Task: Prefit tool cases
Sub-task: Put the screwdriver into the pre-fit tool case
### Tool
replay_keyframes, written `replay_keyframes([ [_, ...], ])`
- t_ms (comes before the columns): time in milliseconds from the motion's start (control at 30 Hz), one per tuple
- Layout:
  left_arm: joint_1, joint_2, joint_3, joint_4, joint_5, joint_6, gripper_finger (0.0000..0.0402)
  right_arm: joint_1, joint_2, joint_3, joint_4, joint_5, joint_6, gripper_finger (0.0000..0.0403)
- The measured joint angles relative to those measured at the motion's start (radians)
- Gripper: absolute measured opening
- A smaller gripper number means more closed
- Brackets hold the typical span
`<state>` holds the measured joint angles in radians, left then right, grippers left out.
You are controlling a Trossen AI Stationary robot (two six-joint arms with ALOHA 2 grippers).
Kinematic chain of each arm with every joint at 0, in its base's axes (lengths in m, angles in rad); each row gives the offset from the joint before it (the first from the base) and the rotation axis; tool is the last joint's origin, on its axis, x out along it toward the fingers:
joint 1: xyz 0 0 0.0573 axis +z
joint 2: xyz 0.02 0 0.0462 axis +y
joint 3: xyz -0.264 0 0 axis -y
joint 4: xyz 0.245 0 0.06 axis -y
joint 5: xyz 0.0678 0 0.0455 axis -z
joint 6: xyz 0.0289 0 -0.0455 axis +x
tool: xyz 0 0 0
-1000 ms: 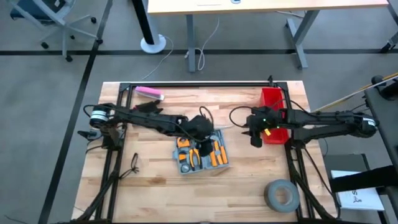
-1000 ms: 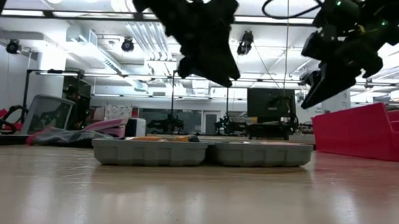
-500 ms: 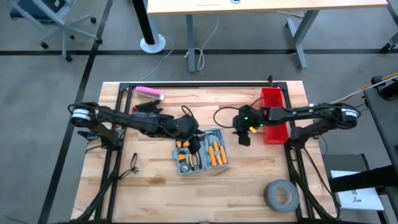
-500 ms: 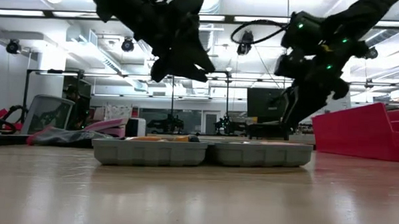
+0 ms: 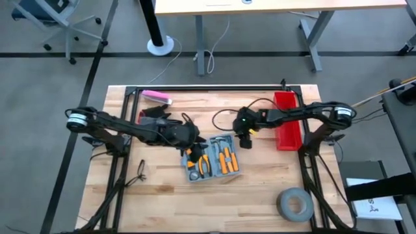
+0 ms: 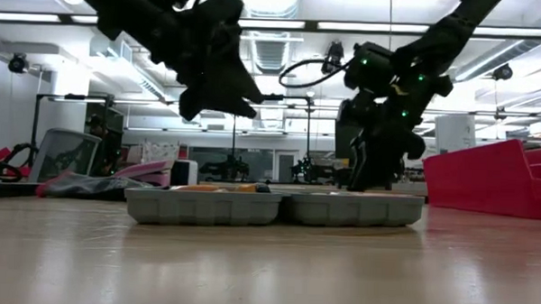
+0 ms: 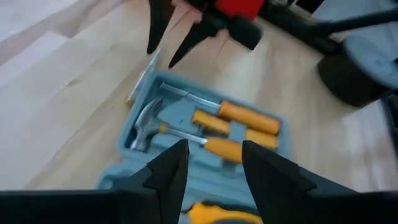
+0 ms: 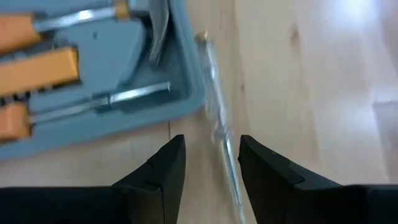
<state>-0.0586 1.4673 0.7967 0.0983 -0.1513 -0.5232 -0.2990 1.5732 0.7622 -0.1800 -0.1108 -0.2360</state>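
Both tools hang parted and empty, the left tool (image 5: pixel 192 144) over the open case (image 5: pixel 211 159), the right tool (image 5: pixel 246 140) beside it.

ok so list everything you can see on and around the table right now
tool case: one, grey-blue, lying open at the table's middle, orange-handled tools and a hammer in its slots
thin metal rod: one, silvery, on the wood just beside the case's edge
red bin: one, at the table's right edge
tape roll: one, grey, near right corner
pink object: one, far left of the table
table: one, light wood
paper sheet: one, white, off the table's right
left hand: dark, fingers apart, empty, above the case's left half
right hand: dark, fingers apart, empty, over the rod by the case's right edge
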Motion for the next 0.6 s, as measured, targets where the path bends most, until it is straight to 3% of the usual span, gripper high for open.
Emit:
replay_keyframes([
  [600, -0.017, -0.112, -0.066, 0.007, -0.016, -0.022, 0.0161, -0.027, 0.033, 0.019, 0.005, -0.028, -0.026, 0.0133],
])
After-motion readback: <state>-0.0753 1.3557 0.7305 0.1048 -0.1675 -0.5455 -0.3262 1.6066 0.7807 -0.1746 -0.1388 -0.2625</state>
